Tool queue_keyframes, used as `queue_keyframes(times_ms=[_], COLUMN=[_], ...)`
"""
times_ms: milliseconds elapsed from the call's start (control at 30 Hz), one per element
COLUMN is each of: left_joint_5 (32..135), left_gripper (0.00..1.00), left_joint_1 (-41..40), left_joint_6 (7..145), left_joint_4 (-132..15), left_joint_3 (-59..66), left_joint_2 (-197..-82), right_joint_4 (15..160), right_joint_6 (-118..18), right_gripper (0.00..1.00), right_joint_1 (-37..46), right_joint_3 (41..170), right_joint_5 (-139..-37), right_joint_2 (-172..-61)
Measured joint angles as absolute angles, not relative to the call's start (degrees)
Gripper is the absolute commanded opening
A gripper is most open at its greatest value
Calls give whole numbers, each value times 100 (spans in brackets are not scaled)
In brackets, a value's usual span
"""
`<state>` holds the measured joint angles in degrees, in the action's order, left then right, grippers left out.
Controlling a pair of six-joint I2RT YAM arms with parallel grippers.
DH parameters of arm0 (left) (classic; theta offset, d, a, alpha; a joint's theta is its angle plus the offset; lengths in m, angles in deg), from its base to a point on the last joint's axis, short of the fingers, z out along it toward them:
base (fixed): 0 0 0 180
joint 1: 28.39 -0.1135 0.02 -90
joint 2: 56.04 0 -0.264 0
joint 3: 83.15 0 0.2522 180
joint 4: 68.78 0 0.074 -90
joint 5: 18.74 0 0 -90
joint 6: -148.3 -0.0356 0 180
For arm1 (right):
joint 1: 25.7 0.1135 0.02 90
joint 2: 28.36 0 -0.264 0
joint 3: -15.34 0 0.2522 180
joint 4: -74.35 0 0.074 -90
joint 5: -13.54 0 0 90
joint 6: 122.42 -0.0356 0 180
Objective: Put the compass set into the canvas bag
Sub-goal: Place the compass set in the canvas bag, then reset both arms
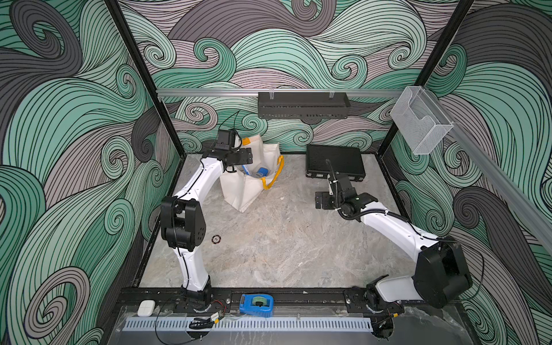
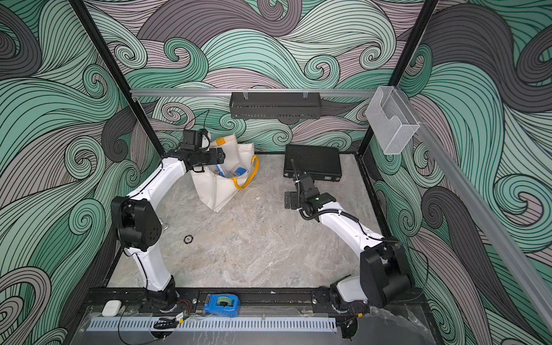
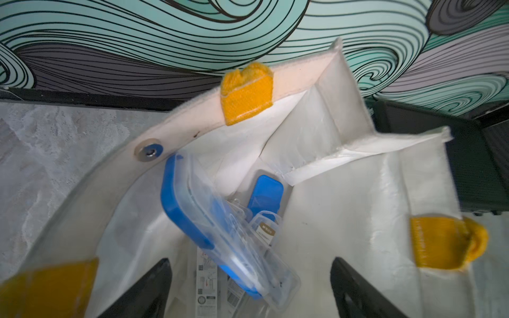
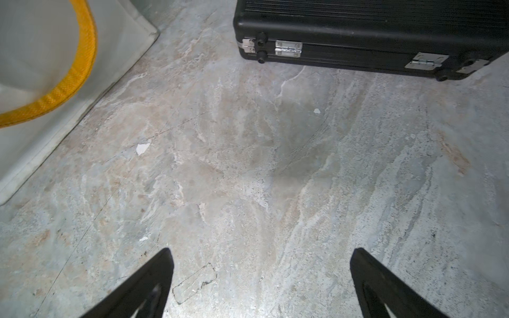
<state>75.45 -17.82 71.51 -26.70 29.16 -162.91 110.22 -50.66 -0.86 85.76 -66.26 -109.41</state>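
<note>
Hovering over the canvas bag (image 1: 239, 191) at the worktop's (image 1: 283, 239) far left corner, your left jaws gape empty, the compass set (image 3: 209, 209) tilted inside it. Release looks done; lift straight out, clear of the handle (image 1: 277, 171).

We see walls (image 1: 298, 44) covered in swirling teal, grey and lilac waves, framed by black posts (image 1: 139, 68). A silver rail (image 1: 209, 92) carries a black perforated shelf (image 1: 303, 106), and a silvery wire-mesh holder (image 1: 418, 119) hangs on a side rail. The desk (image 1: 268, 245) is grey and marble-patterned.

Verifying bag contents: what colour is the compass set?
Compass set: blue base, clear lid; left wrist view.
</note>
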Motion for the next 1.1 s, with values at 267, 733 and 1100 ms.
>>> queue_keyframes(times_ms=[267,733,1100], left_joint_5=[7118,4747,3947], left_gripper=[99,99,99], left_joint_1=[-1782,-1815,-1825], left_joint_6=[7136,7617,7735], left_joint_4=[-2810,-3061,-3719], left_joint_3=[2146,-549,-2317], left_joint_2=[-14999,-12875,-12484], right_joint_4=[11016,10885,9588], right_joint_6=[-4955,-4669,-4323], right_gripper=[100,100,100], right_joint_1=[-468,-1282,-1614], right_joint_3=[8570,8421,7588], right_joint_5=[-6401,-5643,-5439], right_joint_2=[-10941,-11217,-11193])
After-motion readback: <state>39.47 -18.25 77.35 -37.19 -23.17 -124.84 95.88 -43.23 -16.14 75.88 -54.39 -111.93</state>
